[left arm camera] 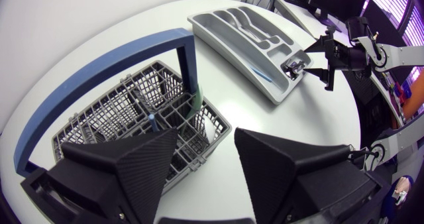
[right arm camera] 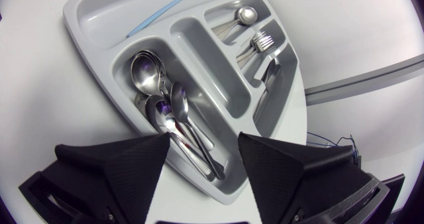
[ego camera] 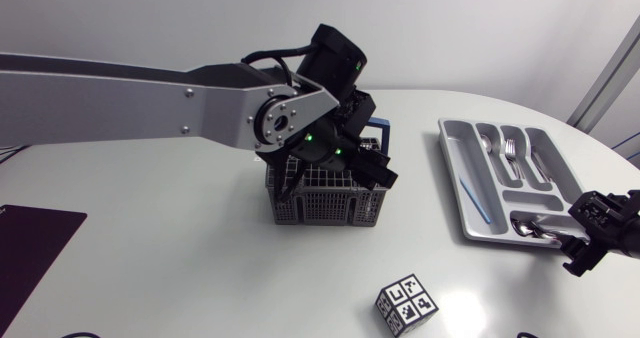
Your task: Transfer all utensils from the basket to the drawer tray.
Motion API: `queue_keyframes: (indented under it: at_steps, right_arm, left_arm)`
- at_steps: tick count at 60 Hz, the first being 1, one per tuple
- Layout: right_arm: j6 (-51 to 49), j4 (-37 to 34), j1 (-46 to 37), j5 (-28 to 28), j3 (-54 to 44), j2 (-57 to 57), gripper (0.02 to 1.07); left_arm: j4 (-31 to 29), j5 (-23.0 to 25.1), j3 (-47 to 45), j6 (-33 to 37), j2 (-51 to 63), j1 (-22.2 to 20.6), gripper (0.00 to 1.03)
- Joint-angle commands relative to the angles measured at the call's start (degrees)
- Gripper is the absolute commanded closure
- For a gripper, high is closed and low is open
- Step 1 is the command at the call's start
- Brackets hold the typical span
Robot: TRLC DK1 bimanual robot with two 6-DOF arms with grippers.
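I'm holding my left gripper (left arm camera: 207, 138) just over the grey wire basket with a blue arched handle (ego camera: 325, 203). The basket is standing on the white table (ego camera: 180, 268), well apart from the grey plastic drawer tray (ego camera: 455, 158), on the tray's left-arm side. The left fingers are sitting released, gripping nothing, spread above the basket corner facing the tray. A thin stick with a blue tip (left arm camera: 154, 120) is standing in one basket compartment just ahead of them; I cannot tell what kind of utensil it is.

My right gripper (right arm camera: 205, 144) is hovering over the tray's end nearest my right arm. Its fingers are also released and empty, with a heap of shiny metal spoons (right arm camera: 159, 98) lying in the compartment below. Metal forks (right arm camera: 260, 45), smaller spoons (right arm camera: 242, 16) and a light blue stick (right arm camera: 162, 12) are lying in other tray compartments. A black-and-white patterned cube (ego camera: 407, 304) is sitting off that same tray end, toward the basket.
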Motion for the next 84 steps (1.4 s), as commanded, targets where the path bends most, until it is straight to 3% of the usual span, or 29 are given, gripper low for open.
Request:
queue_keyframes:
  at_steps: [1, 9, 14, 20, 28, 47, 84]
  right_arm:
    - [1.81, -2.17, 0.18, 0.35, -0.77, -3.34, 0.07]
    - [5.59, -6.30, 2.11, 0.18, -0.77, -9.23, 0.07]
    - [7.43, -9.20, 4.31, 0.18, -0.95, -12.92, 0.07]
    - [10.25, -11.57, 6.86, 0.18, -1.03, -16.34, 0.07]
    - [12.27, -13.86, 9.49, 0.44, -1.39, -19.77, 0.07]
    - [16.93, -15.88, 16.53, 3.34, -1.83, -23.73, 0.07]
    - [19.56, -16.14, 22.85, 6.68, -3.41, -24.78, 0.07]
  left_arm:
    - [0.17, -0.58, 2.31, -0.35, 2.22, -0.69, 0.46]
    - [0.00, -0.94, 3.45, -1.67, 3.72, -0.78, 0.49]
    - [-0.09, -1.73, 4.16, -2.46, 4.95, -0.87, 0.60]
    - [-0.53, -2.08, 4.95, -2.73, 6.09, -0.96, 0.62]
    - [-0.62, -2.08, 5.48, -3.17, 7.15, -1.13, 0.70]
    - [-1.41, -1.90, 6.35, -3.52, 8.11, -1.40, 1.00]
    - [-2.46, 3.37, 4.60, -5.01, 3.72, -0.34, 1.00]
